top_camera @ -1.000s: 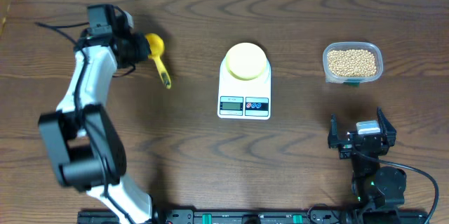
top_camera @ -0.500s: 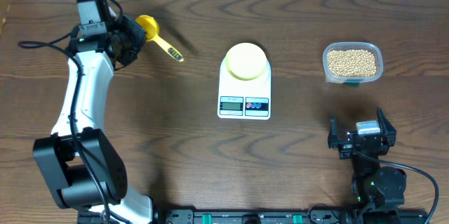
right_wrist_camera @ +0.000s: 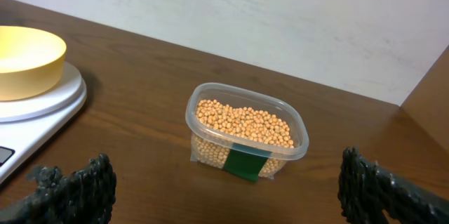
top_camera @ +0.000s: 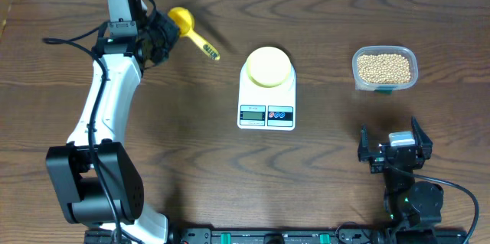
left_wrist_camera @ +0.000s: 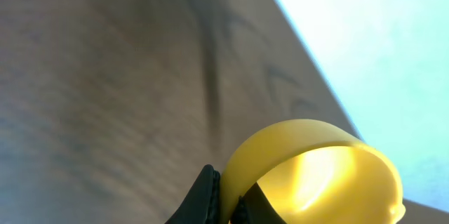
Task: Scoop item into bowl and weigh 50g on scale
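My left claw [top_camera: 165, 30] is in the upper left of the frame, closed on the round cup of a yellow scoop [top_camera: 184, 20]. The scoop's handle points to the lower right, toward the scale [top_camera: 266, 105]. Whether the scoop touches the table [top_camera: 191, 144], I cannot tell. My right claw [top_camera: 393, 147] is in the lower right, with jaws wide apart and holding nothing. The bowl [top_camera: 268, 66] sits on top of the scale, in the middle of the frame. The beans [top_camera: 384, 68] lie in a clear plastic tub [top_camera: 357, 59] in the upper right, well apart from the scale.
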Action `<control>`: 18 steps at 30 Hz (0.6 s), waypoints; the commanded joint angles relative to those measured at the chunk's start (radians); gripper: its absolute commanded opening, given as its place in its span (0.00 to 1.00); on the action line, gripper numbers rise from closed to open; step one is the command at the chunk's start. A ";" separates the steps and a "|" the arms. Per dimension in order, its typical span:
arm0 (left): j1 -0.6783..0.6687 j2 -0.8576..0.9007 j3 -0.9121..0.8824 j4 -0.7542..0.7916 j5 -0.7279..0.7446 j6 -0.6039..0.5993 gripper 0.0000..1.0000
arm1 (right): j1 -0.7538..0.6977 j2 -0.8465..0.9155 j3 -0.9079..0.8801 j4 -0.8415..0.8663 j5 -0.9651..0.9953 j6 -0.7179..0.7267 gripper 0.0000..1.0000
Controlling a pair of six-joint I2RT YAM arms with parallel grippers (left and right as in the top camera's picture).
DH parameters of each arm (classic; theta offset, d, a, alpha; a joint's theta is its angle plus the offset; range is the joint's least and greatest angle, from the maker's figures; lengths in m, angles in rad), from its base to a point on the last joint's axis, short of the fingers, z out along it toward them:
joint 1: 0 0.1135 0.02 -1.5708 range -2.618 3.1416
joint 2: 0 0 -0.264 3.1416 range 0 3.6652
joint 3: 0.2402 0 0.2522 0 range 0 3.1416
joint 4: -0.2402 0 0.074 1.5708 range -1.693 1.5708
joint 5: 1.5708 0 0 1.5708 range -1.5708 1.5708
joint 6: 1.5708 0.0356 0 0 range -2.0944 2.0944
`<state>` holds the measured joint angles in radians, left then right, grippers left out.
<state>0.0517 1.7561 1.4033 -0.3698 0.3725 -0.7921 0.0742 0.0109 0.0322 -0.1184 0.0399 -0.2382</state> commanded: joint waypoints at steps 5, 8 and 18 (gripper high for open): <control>-0.032 -0.002 0.007 0.002 0.061 -0.282 0.08 | 0.002 -0.006 -0.005 0.000 -0.006 0.013 0.99; -0.041 -0.002 0.007 0.002 0.078 -0.355 0.07 | 0.002 -0.006 -0.005 0.000 -0.006 0.013 0.99; -0.045 -0.002 0.007 0.006 0.163 -0.329 0.07 | 0.002 -0.006 -0.005 0.000 -0.002 0.013 0.99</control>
<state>0.0101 1.7561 1.4033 -0.3637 0.4957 -1.1294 0.0742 0.0109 0.0322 -0.1184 0.0402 -0.2382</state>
